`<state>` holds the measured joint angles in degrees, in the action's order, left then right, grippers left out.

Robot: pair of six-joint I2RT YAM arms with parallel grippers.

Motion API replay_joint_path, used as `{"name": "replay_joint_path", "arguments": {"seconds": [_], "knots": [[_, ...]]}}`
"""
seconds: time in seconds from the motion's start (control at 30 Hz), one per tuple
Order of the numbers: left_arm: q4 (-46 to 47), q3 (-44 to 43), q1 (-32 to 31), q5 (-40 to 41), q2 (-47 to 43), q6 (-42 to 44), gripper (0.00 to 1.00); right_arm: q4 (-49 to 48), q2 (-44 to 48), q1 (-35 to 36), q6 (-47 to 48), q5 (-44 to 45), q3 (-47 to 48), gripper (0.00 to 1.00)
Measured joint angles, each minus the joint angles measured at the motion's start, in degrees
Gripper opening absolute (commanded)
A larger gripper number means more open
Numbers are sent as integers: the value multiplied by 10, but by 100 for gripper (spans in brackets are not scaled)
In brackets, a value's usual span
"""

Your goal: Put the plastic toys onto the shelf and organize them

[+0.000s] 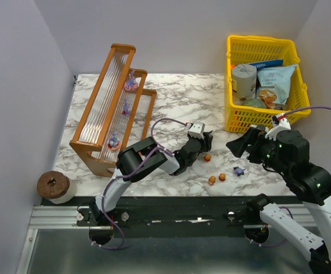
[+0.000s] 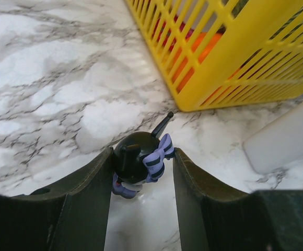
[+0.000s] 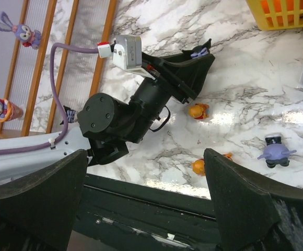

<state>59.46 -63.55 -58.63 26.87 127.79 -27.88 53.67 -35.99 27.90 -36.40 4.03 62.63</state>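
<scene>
My left gripper [image 1: 206, 139] is shut on a black toy with a purple striped bow [image 2: 138, 159], held low over the marble table just in front of the basket; the toy also shows in the right wrist view [image 3: 199, 52]. My right gripper [image 1: 241, 144] is open and empty, raised above the table's near right part [image 3: 146, 167]. Loose toys lie between the arms: three orange ones [image 1: 208, 157], [image 1: 212, 180], [image 1: 222, 177] and a purple one [image 1: 239, 170]. The wooden stepped shelf [image 1: 100, 94] stands at the left with three purple toys on its tiers [image 1: 131, 84], [image 1: 126, 107], [image 1: 114, 140].
A yellow mesh basket [image 1: 262, 43] with a can and snack packets stands at the back right, close ahead of the left fingers [image 2: 230, 68]. A white object [image 2: 282, 141] lies to their right. A brown roll [image 1: 56, 185] sits at the near left corner.
</scene>
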Motion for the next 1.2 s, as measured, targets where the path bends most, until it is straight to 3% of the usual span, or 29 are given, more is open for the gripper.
{"name": "replay_joint_path", "arguments": {"seconds": [0.13,0.47,0.83,1.2], "knots": [[8,24,0,11,0,5,0,0,0,0,-2,0,-5,98],[30,40,0,23,0,9,22,0,0,0,-15,1,-14,98],[38,46,0,25,0,3,33,1,-3,0,-27,1,-28,98],[45,52,0,25,-1,2,61,1,-3,0,-37,0,-37,98]]}}
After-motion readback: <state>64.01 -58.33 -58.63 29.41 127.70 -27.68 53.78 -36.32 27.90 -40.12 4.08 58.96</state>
